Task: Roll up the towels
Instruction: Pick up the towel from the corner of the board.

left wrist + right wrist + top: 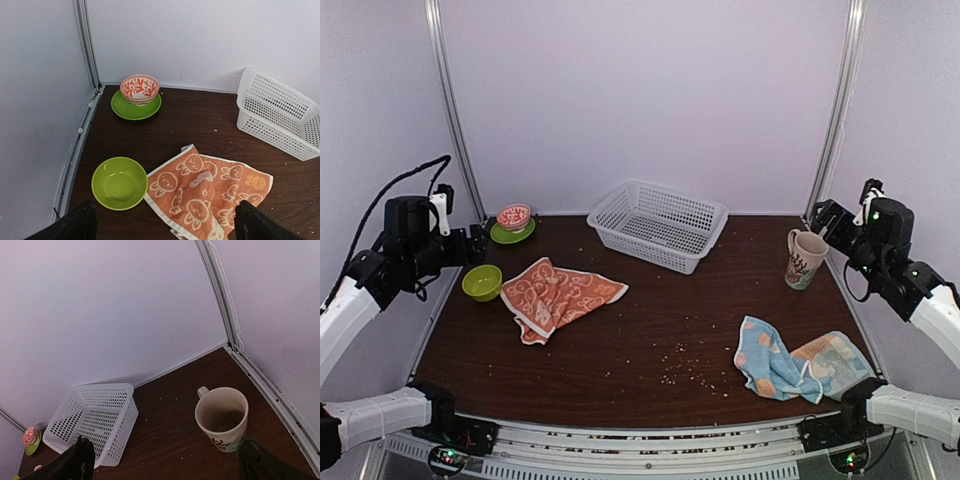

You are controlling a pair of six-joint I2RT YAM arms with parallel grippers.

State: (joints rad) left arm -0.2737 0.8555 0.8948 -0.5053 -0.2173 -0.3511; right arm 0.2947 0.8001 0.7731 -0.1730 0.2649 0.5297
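Top external: orange-red patterned cloth towel [560,294] is noted toward left edge of dark table [650,335], light-blue patched cloth towel [798,364] at near-right corner. Left gripper [476,244], right gripper [826,218] are held aloft, jaws wide, empty, presumably pre-approach.

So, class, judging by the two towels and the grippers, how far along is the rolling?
Done: nothing; the orange towel lies spread but rumpled, the blue towel crumpled, neither rolled. In hand: nothing; the left gripper and right gripper are open and empty. Left: rolling both towels.
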